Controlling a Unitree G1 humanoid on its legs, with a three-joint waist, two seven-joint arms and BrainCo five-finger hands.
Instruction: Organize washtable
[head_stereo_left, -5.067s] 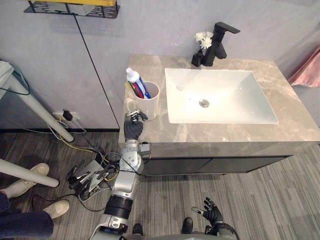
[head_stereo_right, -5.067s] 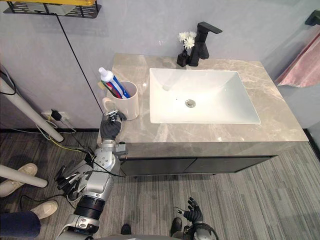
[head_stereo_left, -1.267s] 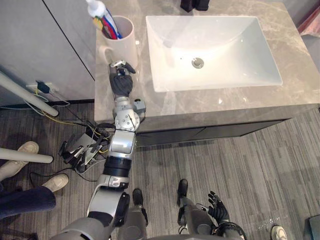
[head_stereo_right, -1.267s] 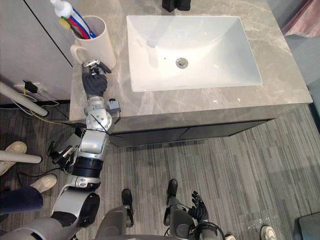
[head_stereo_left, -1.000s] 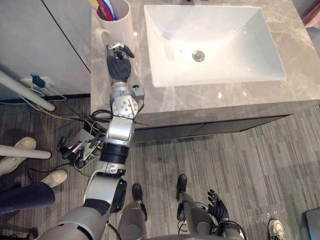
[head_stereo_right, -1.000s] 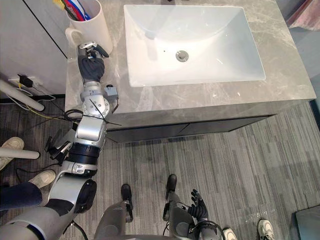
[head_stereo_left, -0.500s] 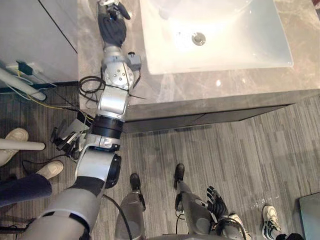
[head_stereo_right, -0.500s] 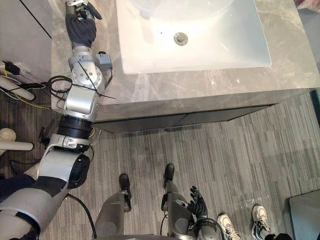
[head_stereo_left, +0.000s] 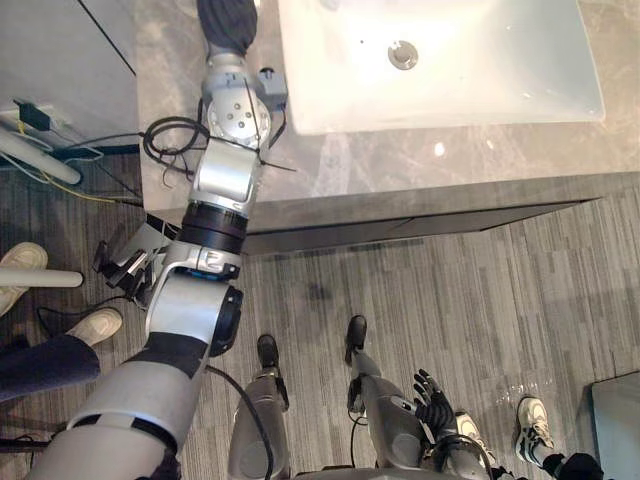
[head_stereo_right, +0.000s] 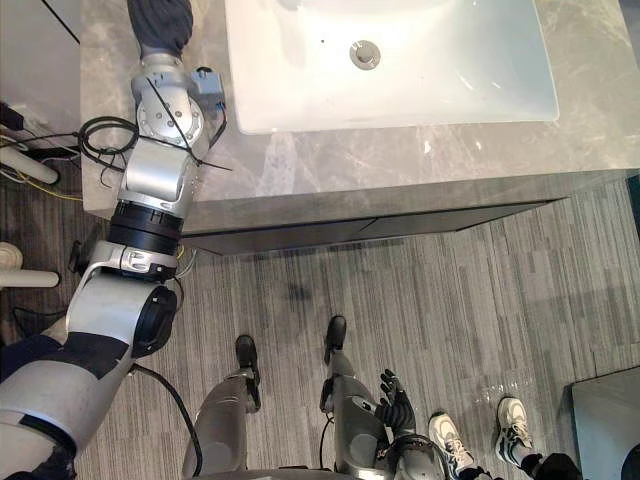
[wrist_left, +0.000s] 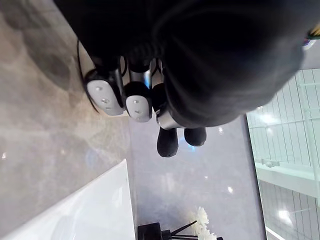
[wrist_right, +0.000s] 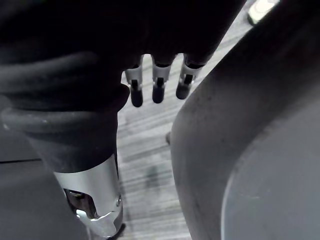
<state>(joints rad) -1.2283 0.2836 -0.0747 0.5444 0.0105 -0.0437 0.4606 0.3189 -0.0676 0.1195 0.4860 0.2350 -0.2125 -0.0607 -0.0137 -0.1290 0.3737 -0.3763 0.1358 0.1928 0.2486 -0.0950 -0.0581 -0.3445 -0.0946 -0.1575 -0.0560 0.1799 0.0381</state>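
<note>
- A grey plank floor (head_stereo_left: 480, 300) runs in front of a washstand with a grey marbled tabletop (head_stereo_left: 420, 160).
- Nearest, low over the floor, the right robot hand (head_stereo_left: 432, 405) hangs with its fingers (wrist_right: 157, 90) straight and slightly apart, holding nothing.
- Just beside it on the floor stands a person's pair of white shoes (head_stereo_right: 512, 420). A second pair of light shoes (head_stereo_left: 95, 325) is at the left, near a tangle of cables.
- Farther on, the tabletop carries a white rectangular sink (head_stereo_left: 480, 60) with a round drain.
- The left arm reaches up over the tabletop's left strip, beside the sink. The left robot hand (head_stereo_left: 228, 15) is at the far end of that strip.
- Its fingers (wrist_left: 138, 102) are closed on the handle of a cup.
- Farthest, past the sink's corner, white flowers (wrist_left: 201, 217) stand in a black holder (wrist_left: 150, 232) against the grey wall.
</note>
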